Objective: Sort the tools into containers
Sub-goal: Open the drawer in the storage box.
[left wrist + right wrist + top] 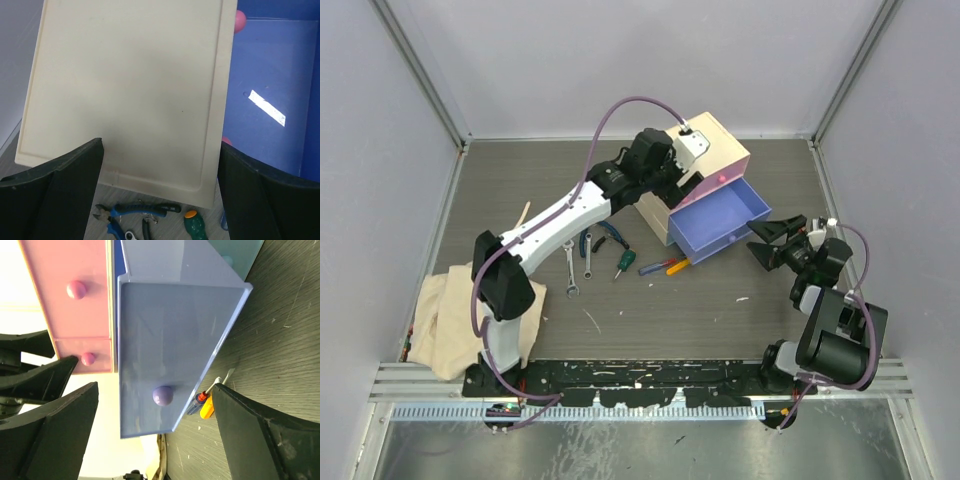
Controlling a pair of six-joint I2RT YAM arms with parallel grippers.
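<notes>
I have the purple drawer (720, 222) out but toolless, all the tools (587, 256) still lie on the table (720, 310), and my left gripper (160, 144) is on the chest and my right gripper (155, 386) gapes wide, empty.

a dark grey wood-grain bench (720, 310), seen from above. near the back stands a small cream-coloured box-shaped chest (723, 143), its lavender-blue plastic drawer (720, 222) pulled out. in front of the chest lie blue-handled pliers (608, 235), a long silver wrench (570, 270), a shorter silver wrench (587, 258) just beside it, a green-handled screwdriver (623, 262), a small red-and-blue tool (654, 266) and an orange-handled screwdriver (676, 266). a thin pale wooden stick (524, 214) lies further left. a crumpled cream cloth (445, 315) covers the near left corner.
</notes>
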